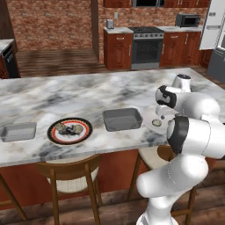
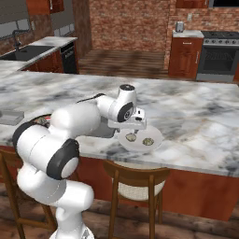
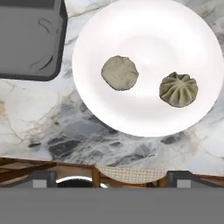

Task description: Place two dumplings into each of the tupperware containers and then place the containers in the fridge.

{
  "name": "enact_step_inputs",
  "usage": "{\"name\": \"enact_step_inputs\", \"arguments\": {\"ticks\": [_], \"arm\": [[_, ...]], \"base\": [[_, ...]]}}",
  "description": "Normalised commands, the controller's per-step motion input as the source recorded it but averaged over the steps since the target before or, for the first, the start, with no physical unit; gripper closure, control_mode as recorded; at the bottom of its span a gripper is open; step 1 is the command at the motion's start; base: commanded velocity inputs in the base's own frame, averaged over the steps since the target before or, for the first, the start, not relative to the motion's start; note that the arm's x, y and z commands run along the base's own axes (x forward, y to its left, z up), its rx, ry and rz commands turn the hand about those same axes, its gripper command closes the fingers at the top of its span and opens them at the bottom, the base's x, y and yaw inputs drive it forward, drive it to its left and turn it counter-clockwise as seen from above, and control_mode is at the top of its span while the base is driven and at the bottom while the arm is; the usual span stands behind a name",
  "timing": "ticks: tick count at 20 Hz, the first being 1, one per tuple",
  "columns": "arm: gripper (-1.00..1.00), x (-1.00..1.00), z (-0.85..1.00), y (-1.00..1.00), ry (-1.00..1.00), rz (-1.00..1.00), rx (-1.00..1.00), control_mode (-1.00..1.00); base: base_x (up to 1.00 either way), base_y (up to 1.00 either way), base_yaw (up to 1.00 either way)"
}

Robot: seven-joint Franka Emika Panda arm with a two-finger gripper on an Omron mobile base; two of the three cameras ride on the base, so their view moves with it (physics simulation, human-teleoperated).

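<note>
Marble counter [image 1: 88, 94] carries a white plate [image 3: 144, 26] with two dumplings [image 3: 120, 73] directly beneath the gripper [image 3: 111, 179], its jaws spread wide and empty. Picking the first looks to be the step in hand; next, descend and close, then carry to the tupperware container [image 3: 26, 39] beside it.

I'm scanning the counter, the plates, the tubs and the appliances at the back wall, and I find no lettering, label, brand, number or sign that I can read on any of them.
</note>
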Motion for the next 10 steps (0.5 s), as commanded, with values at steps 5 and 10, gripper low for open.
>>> {"name": "enact_step_inputs", "arguments": {"ticks": [5,10], "arm": [[-1.00,0.35,-0.56,-0.05,0.00,0.00,0.00,-1.00],[-1.00,0.43,-0.55,-0.09,0.00,0.10,0.00,-1.00]], "base": [[0.00,0.00,0.00],[0.00,0.00,0.00]]}}
